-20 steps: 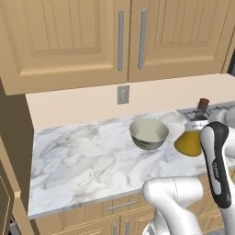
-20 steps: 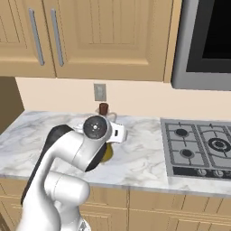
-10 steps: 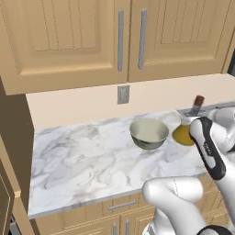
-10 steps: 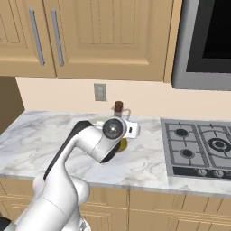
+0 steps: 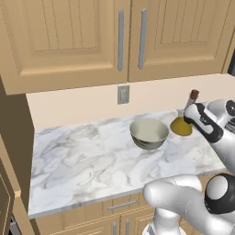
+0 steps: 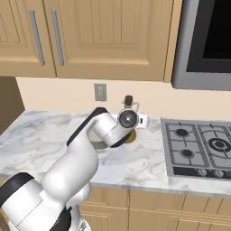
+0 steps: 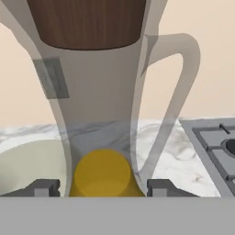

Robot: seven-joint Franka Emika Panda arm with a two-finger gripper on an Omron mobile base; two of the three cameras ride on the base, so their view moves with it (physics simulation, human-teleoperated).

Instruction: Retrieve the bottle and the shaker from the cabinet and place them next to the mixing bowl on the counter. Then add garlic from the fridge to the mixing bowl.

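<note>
My gripper (image 5: 196, 114) is shut on the bottle (image 5: 181, 125), a clear cone-shaped flask of yellow liquid with a dark brown stopper (image 5: 193, 95). The bottle stands upright just right of the mixing bowl (image 5: 148, 133), low over the marble counter (image 5: 82, 156); whether its base touches I cannot tell. In the hand view the bottle (image 7: 103, 174) fills the gap between my gripper's (image 7: 103, 188) tips, with the bowl (image 7: 32, 165) at the left. From the right base view the gripper (image 6: 131, 119) holds the bottle (image 6: 130, 136) in front of the wall. The shaker, fridge and garlic are out of view.
Panelled wall cabinets with grey bar handles (image 5: 120, 39) hang above the counter. A wall outlet (image 5: 122, 94) sits behind the bowl. A gas cooktop (image 6: 198, 144) lies to the right, under a dark microwave (image 6: 203, 45). Bare marble stretches left of the bowl.
The arm has stretched out, carrying the bottle away from the base toward the back wall, to a spot beside the bowl. The grip has stayed the same.
</note>
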